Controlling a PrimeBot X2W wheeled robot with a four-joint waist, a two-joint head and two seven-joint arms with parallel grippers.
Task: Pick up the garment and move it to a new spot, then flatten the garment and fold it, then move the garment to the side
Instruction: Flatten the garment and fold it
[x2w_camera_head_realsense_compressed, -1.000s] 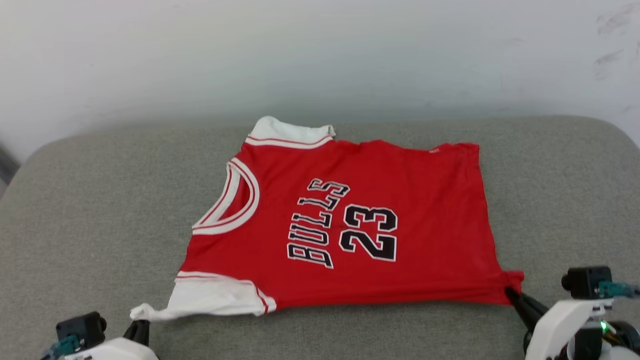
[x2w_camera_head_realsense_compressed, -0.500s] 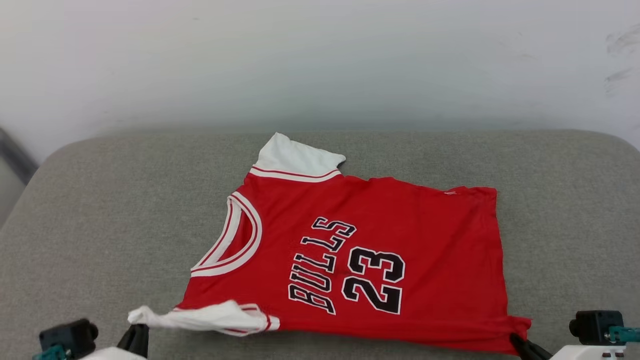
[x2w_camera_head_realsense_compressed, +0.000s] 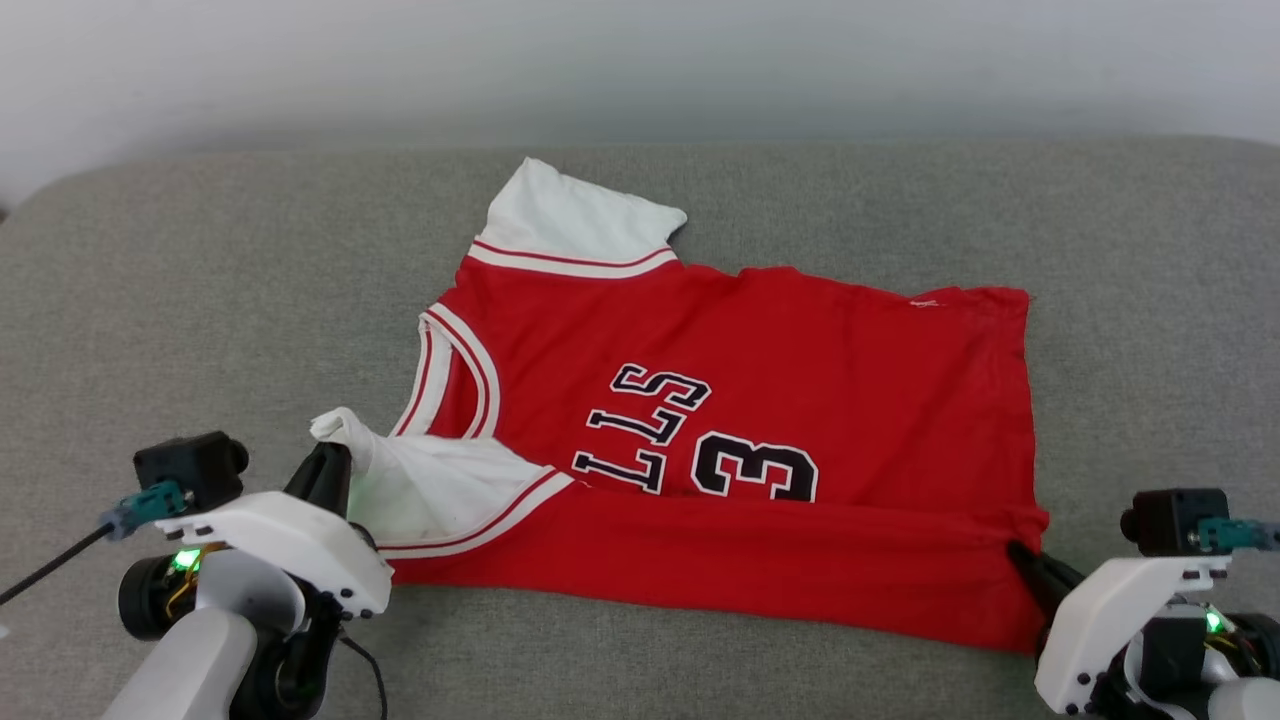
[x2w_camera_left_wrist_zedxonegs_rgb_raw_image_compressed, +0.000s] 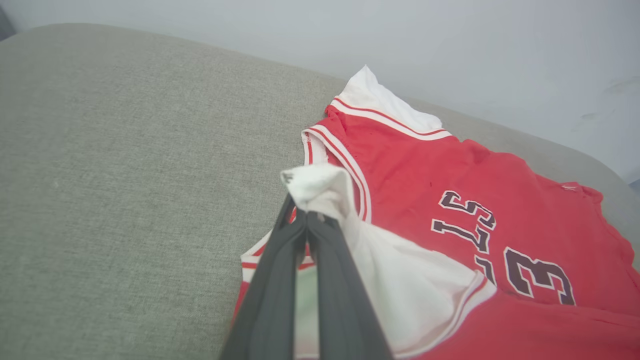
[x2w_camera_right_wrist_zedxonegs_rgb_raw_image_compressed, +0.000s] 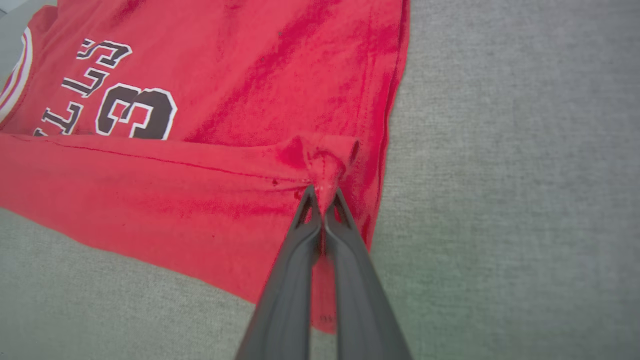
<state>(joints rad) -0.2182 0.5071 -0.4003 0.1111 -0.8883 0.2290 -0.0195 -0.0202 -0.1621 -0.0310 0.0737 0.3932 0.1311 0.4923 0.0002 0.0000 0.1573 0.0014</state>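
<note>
Red garment (x2w_camera_head_realsense_compressed: 800, 370) lies half-folded on the grey cushion (x2w_camera_head_realsense_compressed: 200, 300), left claw (x2w_camera_head_realsense_compressed: 328, 468) clamped on its white sleeve (x2w_camera_head_realsense_compressed: 440, 490), right claw (x2w_camera_head_realsense_compressed: 1017, 552) on its hem corner (x2w_camera_right_wrist_zedxonegs_rgb_raw_image_compressed: 325, 155) (both fully closed); carry them level together.

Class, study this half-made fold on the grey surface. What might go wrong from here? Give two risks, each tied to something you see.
1. The left gripper pinches only the tip of the white sleeve; that thin hold may slip and drop the flap.
2. The right gripper grips a small bunched corner of the garment; carried further, the fold may end up wrinkled or slanted there.
</note>
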